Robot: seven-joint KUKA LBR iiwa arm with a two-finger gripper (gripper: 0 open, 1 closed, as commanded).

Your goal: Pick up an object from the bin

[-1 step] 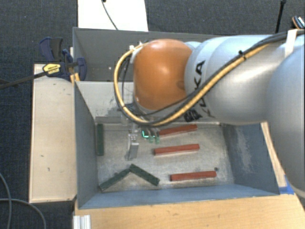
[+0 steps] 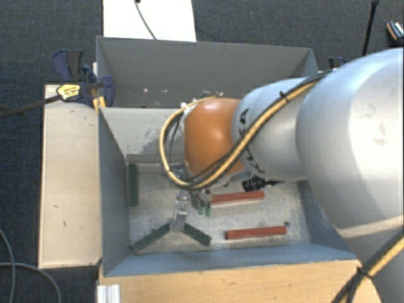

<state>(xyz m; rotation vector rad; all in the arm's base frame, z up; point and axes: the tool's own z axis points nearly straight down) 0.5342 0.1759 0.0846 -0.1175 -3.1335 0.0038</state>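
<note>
The fingers (image 2: 182, 216) hang over the meeting ends of two dark green flat sticks (image 2: 151, 237), which lie splayed near the front wall of the grey metal bin (image 2: 113, 169). I cannot tell how far the fingers are parted. Best to descend straight, straddle one stick across its narrow width, then close.

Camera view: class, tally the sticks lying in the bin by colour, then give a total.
Green sticks: 3
Red sticks: 2
Total in sight: 5
</note>
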